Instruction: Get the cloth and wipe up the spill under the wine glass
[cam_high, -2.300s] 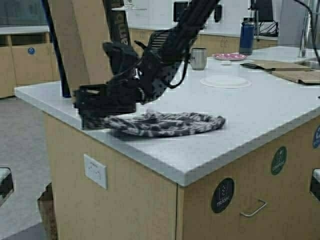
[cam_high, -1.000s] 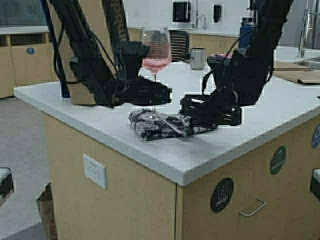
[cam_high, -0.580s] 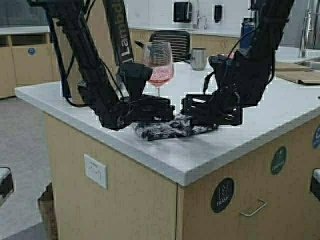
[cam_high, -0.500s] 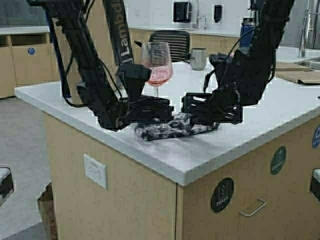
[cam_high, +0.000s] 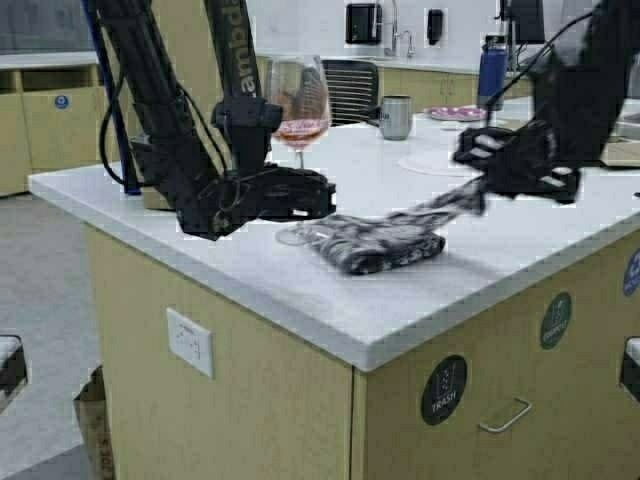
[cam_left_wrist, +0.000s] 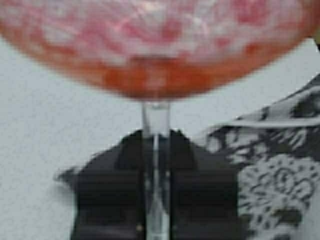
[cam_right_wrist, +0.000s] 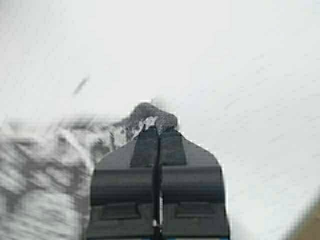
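Glass steadied on one side, cloth dragged off to the other.

From the side, the left gripper (cam_high: 305, 193) clamps the stem of the wine glass (cam_high: 297, 105), whose foot sits on or just above the counter (cam_high: 560, 225); holding it there seems meant to keep it upright while wiping goes on beside it. The cloth (cam_high: 385, 240) lies bunched just right of the foot, one end lifted by the right gripper (cam_high: 480, 188). The left wrist view shows the fingers (cam_left_wrist: 200, 190) pressed against the stem (cam_left_wrist: 155, 150), pink liquid above, patterned cloth (cam_left_wrist: 280, 170) alongside. The right wrist view shows the right gripper (cam_right_wrist: 158, 137) pinched together on a nub of cloth (cam_right_wrist: 150, 116), likely to pull it across the surface.
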